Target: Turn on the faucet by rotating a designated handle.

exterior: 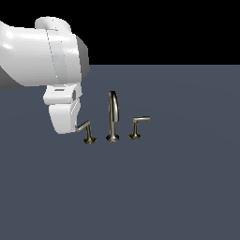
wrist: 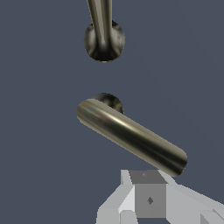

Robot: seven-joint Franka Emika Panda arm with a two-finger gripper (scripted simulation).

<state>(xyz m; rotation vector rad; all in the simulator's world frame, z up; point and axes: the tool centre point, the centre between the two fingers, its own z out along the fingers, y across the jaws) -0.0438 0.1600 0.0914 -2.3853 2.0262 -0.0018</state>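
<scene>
The brass-coloured faucet has a tall arched spout [exterior: 113, 115] between two low lever handles. The handle [exterior: 85, 127] at the exterior view's left is an L-shaped lever; its thin arm tilts down toward my gripper [exterior: 77, 127], which stands right at the arm's free end. In the wrist view the handle's arm [wrist: 131, 138] lies slanted just ahead of my gripper [wrist: 148, 192], whose fingers show pressed together with nothing between them. The handle's post [wrist: 109, 101] and the spout's base [wrist: 104, 41] lie beyond. The twin lever [exterior: 138, 124] stands at the exterior view's right.
The faucet stands on a flat dark grey-blue surface [exterior: 164, 187]. My white arm [exterior: 42, 51] fills the upper part of the exterior view's left and the gripper shows plainly below it.
</scene>
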